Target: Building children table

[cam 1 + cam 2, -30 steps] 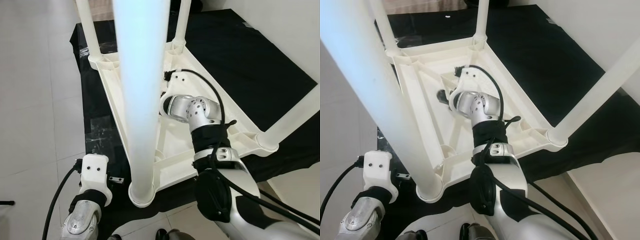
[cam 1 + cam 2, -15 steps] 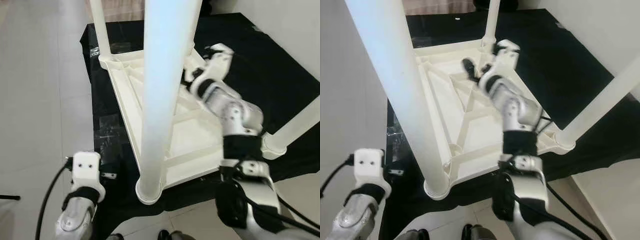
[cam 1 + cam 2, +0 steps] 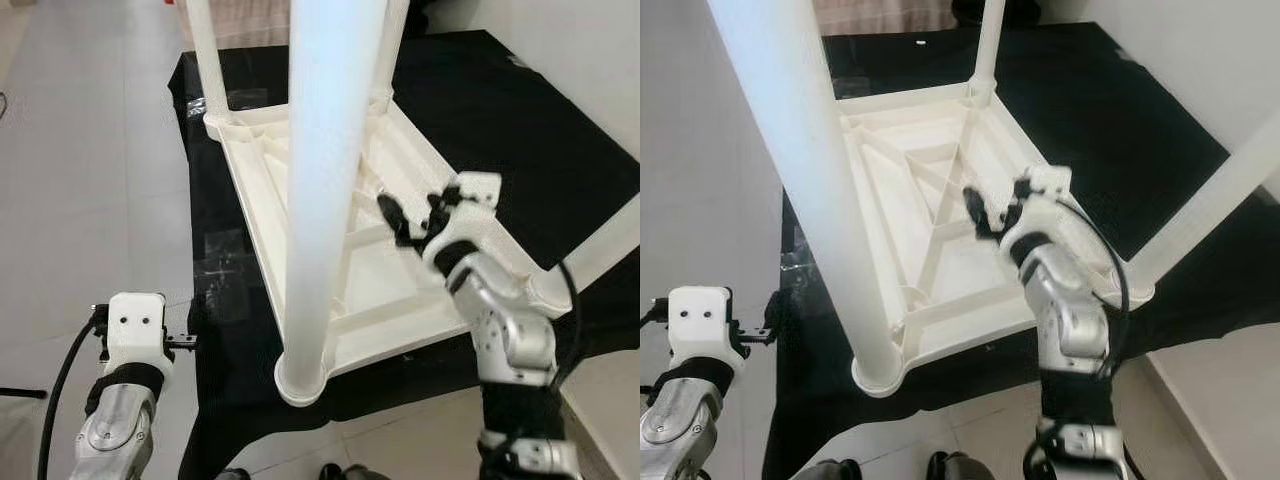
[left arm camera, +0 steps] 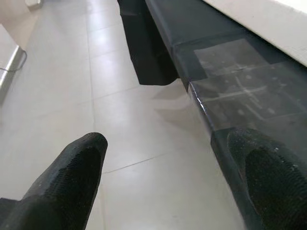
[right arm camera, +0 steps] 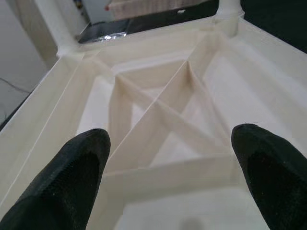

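A white plastic children table (image 3: 930,215) lies upside down on a raised surface covered with black cloth (image 3: 1110,130), above the pale tiled floor (image 3: 90,180). Its underside faces up and shows crossing ribs (image 5: 158,112), and its legs rise from the corners toward the camera. The nearest leg (image 3: 325,180) stands in its corner socket, between the two arms, and it is much closer to the left side of the table.

The right gripper (image 3: 992,212) hangs over the underside of the table, above the ribs near the right edge. Its two black fingers (image 5: 79,167) are spread wide apart and they hold nothing. In the right wrist view the crossed ribs lie between the fingers, and the far corner with another leg socket (image 5: 229,13) is beyond them. The fingertips are clearly above the plastic and do not touch it.

The left gripper (image 4: 168,182) is low, outside the table on its left side, at the edge of the raised surface, with the floor well below. Its fingers (image 4: 72,177) are spread as well, with nothing between them. Ahead of this gripper there is a patch of clear tape (image 4: 240,91) on the cloth, and beyond that the white rim of the table.
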Tool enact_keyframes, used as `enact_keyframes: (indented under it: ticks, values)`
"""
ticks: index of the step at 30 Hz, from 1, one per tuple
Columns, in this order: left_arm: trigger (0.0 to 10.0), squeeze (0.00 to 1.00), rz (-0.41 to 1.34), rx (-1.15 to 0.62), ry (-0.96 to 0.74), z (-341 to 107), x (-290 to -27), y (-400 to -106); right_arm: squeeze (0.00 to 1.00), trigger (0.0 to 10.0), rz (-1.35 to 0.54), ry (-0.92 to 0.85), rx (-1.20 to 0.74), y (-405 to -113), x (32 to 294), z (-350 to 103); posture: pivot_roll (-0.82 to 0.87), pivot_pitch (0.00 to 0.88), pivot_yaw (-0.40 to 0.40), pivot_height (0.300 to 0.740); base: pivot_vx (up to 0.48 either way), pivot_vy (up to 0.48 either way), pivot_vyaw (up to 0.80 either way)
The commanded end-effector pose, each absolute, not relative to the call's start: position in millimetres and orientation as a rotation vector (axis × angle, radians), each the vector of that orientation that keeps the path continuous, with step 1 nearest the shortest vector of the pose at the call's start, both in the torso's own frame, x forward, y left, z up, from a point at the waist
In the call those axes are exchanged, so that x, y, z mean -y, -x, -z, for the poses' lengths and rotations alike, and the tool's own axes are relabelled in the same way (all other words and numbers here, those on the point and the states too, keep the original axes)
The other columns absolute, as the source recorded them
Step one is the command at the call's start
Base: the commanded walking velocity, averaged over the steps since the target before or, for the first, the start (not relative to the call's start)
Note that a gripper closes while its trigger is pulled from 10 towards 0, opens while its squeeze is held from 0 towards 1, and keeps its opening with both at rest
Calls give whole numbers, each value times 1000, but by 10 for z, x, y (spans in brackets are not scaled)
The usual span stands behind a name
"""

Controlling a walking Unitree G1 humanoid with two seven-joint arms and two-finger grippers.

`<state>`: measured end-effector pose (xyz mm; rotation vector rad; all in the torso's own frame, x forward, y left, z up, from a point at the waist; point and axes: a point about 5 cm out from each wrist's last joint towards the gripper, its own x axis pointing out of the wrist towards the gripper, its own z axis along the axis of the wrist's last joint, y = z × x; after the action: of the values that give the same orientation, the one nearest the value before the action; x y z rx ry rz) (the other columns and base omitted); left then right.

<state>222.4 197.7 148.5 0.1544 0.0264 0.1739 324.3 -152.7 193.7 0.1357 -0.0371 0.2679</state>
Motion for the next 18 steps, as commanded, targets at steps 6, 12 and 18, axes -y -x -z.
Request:
enact_keyframes:
  ticks: [6,12,18]
  values:
    - [10000,0,-133,-59,-191,-1397,-1889,-2227,0,10000,-271,-93,44,-3076,1500,-1762,-12,137,-48,740,0,0,0]
    - [10000,0,-108,-59,-183,-1386,-1841,-2262,0,10000,-272,-79,38,-2991,1502,-1673,-16,127,-45,740,-120,0,0]
    - [10000,0,-92,-56,-176,-1373,-1800,-2273,0,10000,-283,-69,34,-2947,1516,-1623,-16,123,-45,740,0,0,575]
